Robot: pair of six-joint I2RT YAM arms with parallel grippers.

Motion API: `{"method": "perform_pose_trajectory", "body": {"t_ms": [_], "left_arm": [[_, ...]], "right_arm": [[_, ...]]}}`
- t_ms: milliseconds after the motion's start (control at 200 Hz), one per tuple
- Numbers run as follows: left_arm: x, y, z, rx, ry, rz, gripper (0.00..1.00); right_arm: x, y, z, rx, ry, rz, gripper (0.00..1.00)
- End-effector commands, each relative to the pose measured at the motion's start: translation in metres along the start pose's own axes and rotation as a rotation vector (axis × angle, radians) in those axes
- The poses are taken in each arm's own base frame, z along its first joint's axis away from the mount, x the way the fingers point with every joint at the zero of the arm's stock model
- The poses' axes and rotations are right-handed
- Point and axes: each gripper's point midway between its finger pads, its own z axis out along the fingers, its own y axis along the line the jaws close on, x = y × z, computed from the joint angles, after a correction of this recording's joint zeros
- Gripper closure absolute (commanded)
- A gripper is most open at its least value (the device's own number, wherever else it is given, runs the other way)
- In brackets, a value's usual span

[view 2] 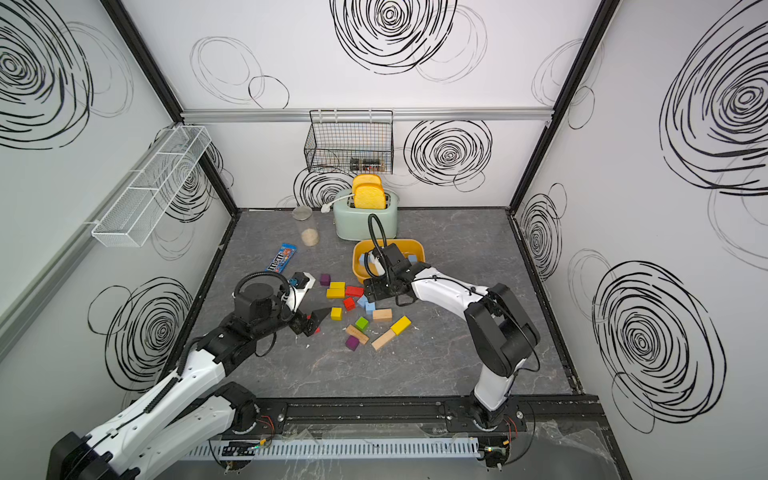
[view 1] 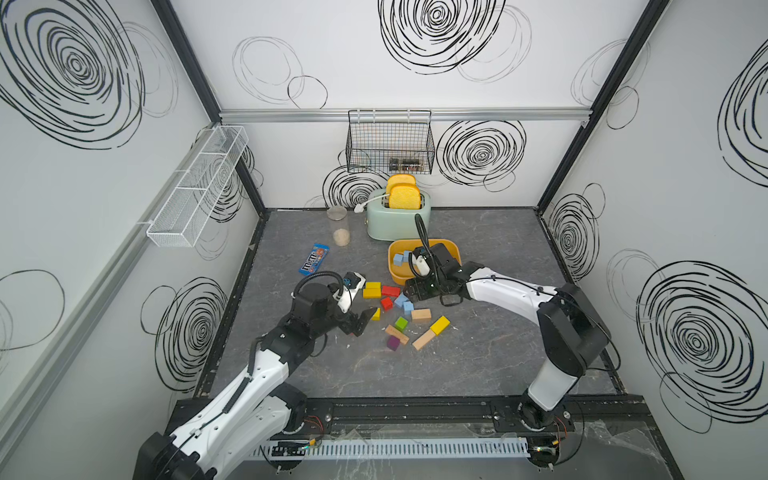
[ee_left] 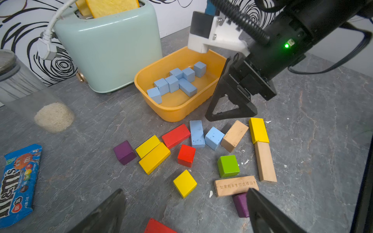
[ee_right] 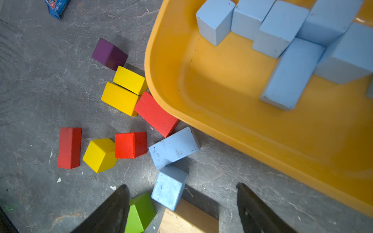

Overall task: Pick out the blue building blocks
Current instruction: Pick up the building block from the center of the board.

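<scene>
Several blue building blocks (ee_left: 177,80) lie in the yellow tub (ee_left: 173,115), also shown in the right wrist view (ee_right: 282,28). On the table just before the tub rest a blue oblong brick (ee_right: 174,148) (ee_left: 196,133) and a blue cube (ee_right: 169,187) (ee_left: 214,138), seen in both top views (view 1: 405,304) (view 2: 366,305). My right gripper (ee_right: 181,186) (view 1: 411,291) hovers open over the cube, fingers apart from it. My left gripper (ee_left: 184,191) (view 1: 361,322) stands open and empty near a yellow cube (ee_left: 184,183).
Red, yellow, green, purple and plain-wood blocks (view 1: 399,324) are scattered around the two blue ones. A mint toaster (view 1: 397,220) stands behind the tub. A jar (view 1: 338,226) and a blue candy packet (view 1: 313,259) lie to the left. Wire baskets (view 1: 390,143) hang on the walls.
</scene>
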Motion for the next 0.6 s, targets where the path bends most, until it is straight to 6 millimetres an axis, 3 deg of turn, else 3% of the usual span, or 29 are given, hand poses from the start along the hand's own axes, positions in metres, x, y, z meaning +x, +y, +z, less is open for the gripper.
{"method": "perform_pose_trajectory", "body": {"t_ms": [0, 595], "left_arm": [[-0.008, 0.002, 0.0, 0.001, -0.048, -0.002, 0.04], [-0.007, 0.006, 0.001, -0.01, -0.06, -0.014, 0.04]], "right_arm": [[0.004, 0.006, 0.008, -0.003, 0.029, 0.013, 0.17], [0.023, -0.001, 0.045, 0.107, 0.116, 0.0, 0.29]]}}
